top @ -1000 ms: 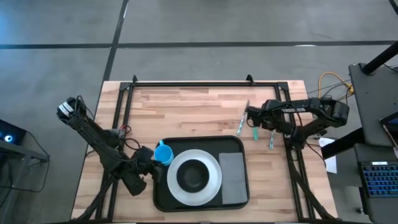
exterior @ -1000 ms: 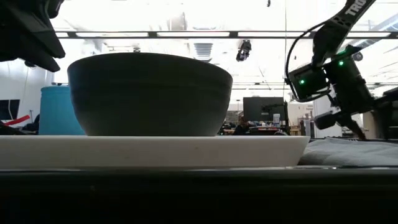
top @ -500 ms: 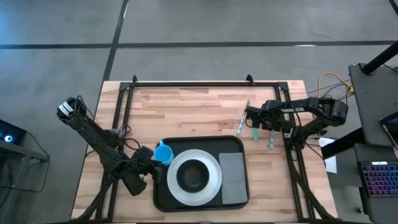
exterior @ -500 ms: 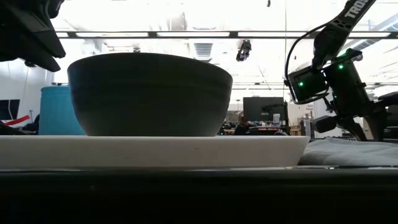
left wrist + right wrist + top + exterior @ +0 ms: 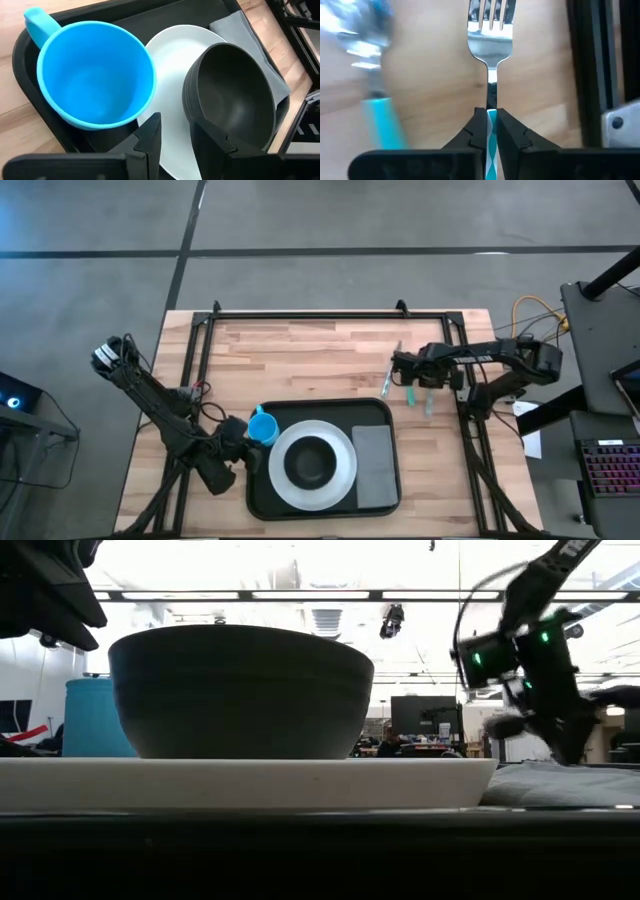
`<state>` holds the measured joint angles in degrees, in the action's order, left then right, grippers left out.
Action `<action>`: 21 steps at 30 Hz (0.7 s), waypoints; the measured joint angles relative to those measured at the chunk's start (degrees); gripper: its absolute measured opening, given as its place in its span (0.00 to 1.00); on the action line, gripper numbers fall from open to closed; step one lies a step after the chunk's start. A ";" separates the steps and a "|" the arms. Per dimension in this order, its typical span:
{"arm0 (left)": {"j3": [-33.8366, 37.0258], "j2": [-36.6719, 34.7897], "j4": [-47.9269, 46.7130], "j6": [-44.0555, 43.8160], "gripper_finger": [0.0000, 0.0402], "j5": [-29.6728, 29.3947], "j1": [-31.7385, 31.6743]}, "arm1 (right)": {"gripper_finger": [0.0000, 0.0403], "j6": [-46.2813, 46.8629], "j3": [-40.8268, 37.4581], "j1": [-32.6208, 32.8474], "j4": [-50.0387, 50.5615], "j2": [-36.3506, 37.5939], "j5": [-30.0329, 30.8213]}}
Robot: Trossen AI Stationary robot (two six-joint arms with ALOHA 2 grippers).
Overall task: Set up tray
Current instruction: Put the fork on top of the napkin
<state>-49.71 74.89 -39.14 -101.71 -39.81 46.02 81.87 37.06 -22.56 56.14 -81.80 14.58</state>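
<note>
The black tray (image 5: pixel 260 495) lies at the table's near middle. It carries a white plate (image 5: pixel 345 460) with a dark bowl (image 5: pixel 312 463) standing on it, and a grey napkin (image 5: pixel 372 465) at the right. A blue cup (image 5: pixel 262 425) stands on its base in the tray's far left corner. My left gripper (image 5: pixel 175 125) hovers open just beside the cup (image 5: pixel 95 75), over the plate's rim. My right gripper (image 5: pixel 490 112) is shut on a teal-handled fork (image 5: pixel 490 30) beyond the tray's far right corner, on the wood. My right gripper pinches the fork's teal handle (image 5: pixel 491 116) between its two fingertips, close to where the metal neck begins. The fingers stand on either side of the handle, and the tines point away from them. Whether the fork is clear of the wood cannot be told.
Other teal-handled utensils (image 5: pixel 410 393) lie on the wood beside the fork; one shows blurred in the right wrist view (image 5: pixel 377 107). A black metal frame (image 5: pixel 300 315) runs along the table's far edge and down both sides. The far half of the tabletop (image 5: pixel 300 355) is bare wood but for the utensils and the frame.
My right gripper has shifted a little toward the table's left edge. The rightmost teal-handled utensil has slid a short way with it.
</note>
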 joint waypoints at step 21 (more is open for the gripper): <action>0.00 0.00 1.14 0.47 0.21 0.31 0.04 | 0.03 23.93 23.96 37.21 9.26 -4.73 0.17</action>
<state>-49.71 74.89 -38.00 -101.24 -39.50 46.06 105.81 61.02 14.64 65.40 -86.53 14.75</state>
